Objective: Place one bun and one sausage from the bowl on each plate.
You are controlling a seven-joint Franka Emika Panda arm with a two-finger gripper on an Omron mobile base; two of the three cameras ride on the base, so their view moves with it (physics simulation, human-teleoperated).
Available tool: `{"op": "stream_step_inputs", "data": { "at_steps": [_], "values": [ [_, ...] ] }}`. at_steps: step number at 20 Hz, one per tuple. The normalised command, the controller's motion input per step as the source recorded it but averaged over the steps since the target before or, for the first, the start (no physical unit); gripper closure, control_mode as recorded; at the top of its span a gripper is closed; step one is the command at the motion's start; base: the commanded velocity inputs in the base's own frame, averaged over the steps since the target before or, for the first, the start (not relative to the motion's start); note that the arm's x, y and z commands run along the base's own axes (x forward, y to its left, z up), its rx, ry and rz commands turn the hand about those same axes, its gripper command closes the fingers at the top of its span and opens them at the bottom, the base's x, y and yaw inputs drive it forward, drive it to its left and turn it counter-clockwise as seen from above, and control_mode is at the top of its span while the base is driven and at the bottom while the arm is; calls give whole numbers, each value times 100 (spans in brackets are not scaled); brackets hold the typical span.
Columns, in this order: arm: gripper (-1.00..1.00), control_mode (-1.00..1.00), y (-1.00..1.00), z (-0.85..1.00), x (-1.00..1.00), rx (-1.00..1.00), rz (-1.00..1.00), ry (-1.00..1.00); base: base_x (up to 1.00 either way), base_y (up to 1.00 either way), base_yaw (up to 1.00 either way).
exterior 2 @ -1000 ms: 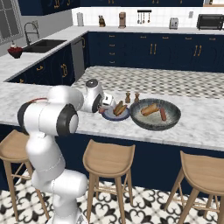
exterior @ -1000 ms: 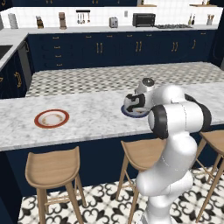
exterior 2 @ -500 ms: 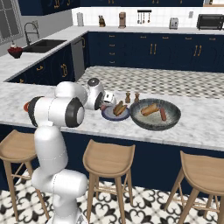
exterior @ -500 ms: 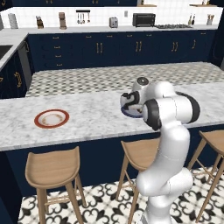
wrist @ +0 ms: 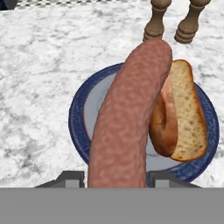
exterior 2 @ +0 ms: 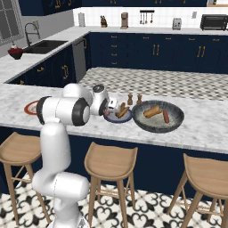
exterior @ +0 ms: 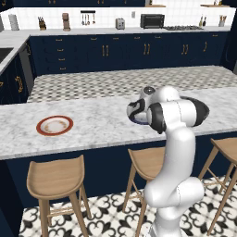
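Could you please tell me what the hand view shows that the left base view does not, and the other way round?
The hand view alone shows the sausage gripped in the hand, a bun lying on the blue-rimmed plate, and two brown shakers beyond it. The left base view alone shows the orange-rimmed plate, bare and off to the left, plus the stools and back cabinets. Both share the marble counter and part of the blue-rimmed plate.

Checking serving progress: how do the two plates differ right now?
The blue plate carries a bun, with a sausage held above it by the gripper; the orange plate lies bare. The blue plate sits beside the bowl, the orange far off. Both are round, on the counter.
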Motion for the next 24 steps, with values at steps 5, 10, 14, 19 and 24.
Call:
{"op": "stream_step_inputs", "data": {
  "at_steps": [5,10,14,19,24],
  "values": [
    [100,-100,-9,-39,9,0,0,0,0,0,0],
    [100,-100,0,-1,32,0,-1,0,0,0,0],
    [100,-100,0,0,29,0,0,4,0,0,0],
    [100,-100,0,0,0,0,0,0,0,0,0],
    [-100,-100,0,0,0,0,0,0,0,0,0]
  ]
}}
